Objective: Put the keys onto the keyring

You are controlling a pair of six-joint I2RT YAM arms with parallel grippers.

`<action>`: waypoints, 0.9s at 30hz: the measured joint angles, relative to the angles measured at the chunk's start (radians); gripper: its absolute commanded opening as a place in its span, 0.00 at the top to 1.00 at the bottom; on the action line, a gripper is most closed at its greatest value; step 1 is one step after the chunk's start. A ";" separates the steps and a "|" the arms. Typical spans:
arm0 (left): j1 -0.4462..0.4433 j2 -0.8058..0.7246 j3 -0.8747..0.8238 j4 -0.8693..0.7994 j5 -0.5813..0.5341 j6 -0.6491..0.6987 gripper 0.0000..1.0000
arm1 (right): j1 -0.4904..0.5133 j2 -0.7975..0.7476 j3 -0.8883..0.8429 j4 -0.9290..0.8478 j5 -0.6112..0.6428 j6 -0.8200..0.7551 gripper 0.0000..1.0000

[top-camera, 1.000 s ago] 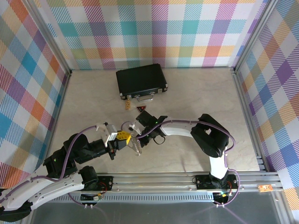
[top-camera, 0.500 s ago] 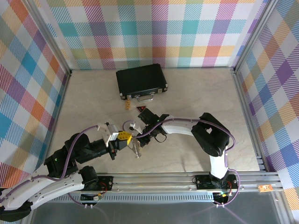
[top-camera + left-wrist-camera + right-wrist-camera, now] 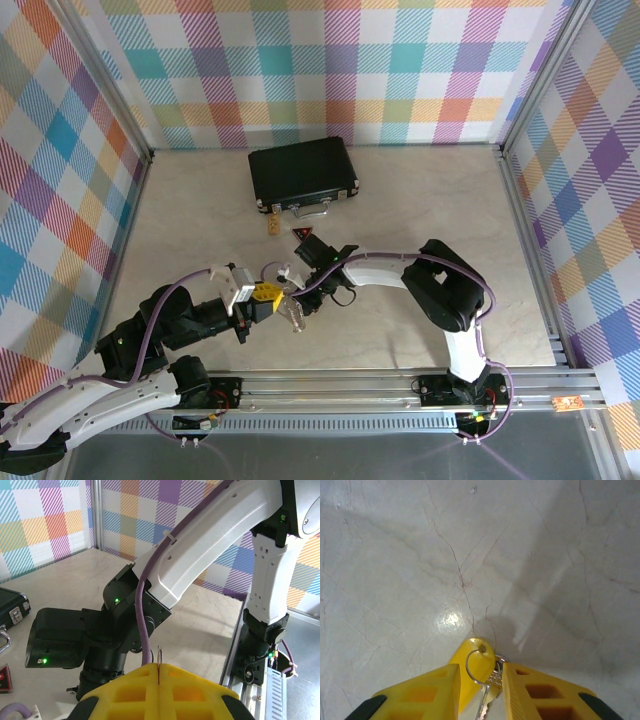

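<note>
In the right wrist view the key's yellow head (image 3: 476, 674) sits between my right gripper's (image 3: 480, 666) fingers, and a thin wire keyring (image 3: 466, 668) passes through its hole. Silver toothed metal (image 3: 493, 678) hangs from the same ring against the right finger. The head and metal hang in the gap between the jaws, and the gripper is part open, not shut on them. My left gripper (image 3: 159, 666) is shut on the ring's thin edge (image 3: 158, 655), which pokes up between its pads. From above, the silvery bunch (image 3: 295, 316) lies just right of the left gripper (image 3: 270, 296), below the right gripper (image 3: 292, 283).
A black case (image 3: 303, 172) with a silver handle stands at the back centre. A dark triangular tag (image 3: 303, 233) and a small tan piece (image 3: 273, 227) lie in front of it. The right arm (image 3: 200, 550) looms close in the left wrist view.
The right arm has drawn a little to the left and back. The silvery bunch has shifted slightly up and right. The left gripper has barely moved.
</note>
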 measured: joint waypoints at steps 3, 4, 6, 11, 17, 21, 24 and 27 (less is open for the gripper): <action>0.000 0.000 0.000 0.000 0.000 0.000 1.00 | 0.000 0.001 0.006 -0.004 0.000 -0.005 0.75; 0.000 0.000 0.000 0.000 0.000 0.000 1.00 | 0.000 0.002 0.008 -0.004 0.000 -0.006 0.76; 0.000 0.000 0.000 0.000 0.000 0.000 1.00 | 0.000 0.003 0.009 -0.005 0.000 -0.008 0.77; 0.000 0.000 0.000 0.000 0.000 0.000 1.00 | 0.000 0.009 0.010 -0.008 -0.002 -0.009 0.80; 0.000 0.000 0.000 0.000 0.000 0.000 1.00 | 0.000 0.017 0.021 -0.016 -0.010 -0.009 0.78; 0.000 0.000 -0.002 0.010 0.000 0.000 1.00 | 0.000 0.018 0.021 -0.019 -0.015 -0.009 0.77; 0.000 0.000 -0.002 0.029 0.000 0.000 1.00 | 0.000 0.018 0.021 -0.019 -0.015 -0.009 0.79; 0.000 0.000 -0.002 0.032 0.000 0.000 1.00 | 0.000 0.018 0.021 -0.019 -0.015 -0.010 0.83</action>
